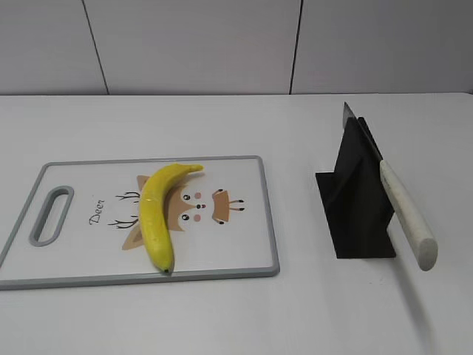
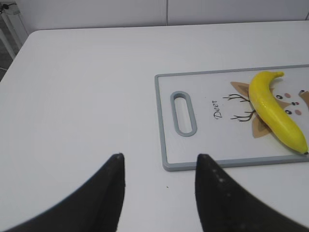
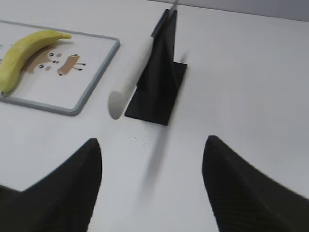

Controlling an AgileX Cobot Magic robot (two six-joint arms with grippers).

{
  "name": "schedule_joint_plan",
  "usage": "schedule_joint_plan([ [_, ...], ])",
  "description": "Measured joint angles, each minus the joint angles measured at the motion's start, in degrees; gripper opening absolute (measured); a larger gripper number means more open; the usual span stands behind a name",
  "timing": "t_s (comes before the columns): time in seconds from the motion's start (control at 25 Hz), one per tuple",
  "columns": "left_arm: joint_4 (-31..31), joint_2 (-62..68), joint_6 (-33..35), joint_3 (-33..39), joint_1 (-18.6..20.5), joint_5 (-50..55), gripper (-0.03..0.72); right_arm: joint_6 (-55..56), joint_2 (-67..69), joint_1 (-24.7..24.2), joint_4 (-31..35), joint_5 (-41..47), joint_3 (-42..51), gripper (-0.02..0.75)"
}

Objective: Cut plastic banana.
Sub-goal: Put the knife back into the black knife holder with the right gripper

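The plastic banana (image 1: 157, 214) is glossy yellow and curved. It lies on a white cutting board (image 1: 244, 244) with a grey rim and a deer drawing. It also shows in the left wrist view (image 2: 274, 110) and the right wrist view (image 3: 21, 53). A knife with a white handle (image 1: 407, 214) leans in a black stand (image 1: 355, 200), handle toward the front; both show in the right wrist view, handle (image 3: 129, 79) and stand (image 3: 161, 82). My left gripper (image 2: 159, 157) is open and empty near the board's front left corner. My right gripper (image 3: 152, 142) is open and empty, in front of the knife handle.
The board (image 2: 212, 164) has a grey-rimmed handle slot (image 1: 50, 214) at its left end. The white table's left edge (image 2: 14, 53) shows in the left wrist view. A panelled wall (image 1: 236, 44) stands behind the table. Neither arm shows in the exterior view.
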Motion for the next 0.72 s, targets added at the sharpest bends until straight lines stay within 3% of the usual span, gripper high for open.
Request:
schedule_joint_plan([
  [0.16, 0.04, 0.0, 0.0, 0.0, 0.0, 0.0, 0.441, -0.37, 0.0, -11.26, 1.9, 0.0, 0.0, 0.517],
  [0.28, 0.04, 0.0, 0.0, 0.0, 0.0, 0.0, 0.431, -0.37, 0.0, -16.46, 2.18, 0.0, 0.0, 0.517],
  [0.72, 0.04, 0.0, 0.0, 0.02, 0.0, 0.0, 0.389, -0.07, 0.0, -17.62, 2.81, 0.0, 0.0, 0.517],
])
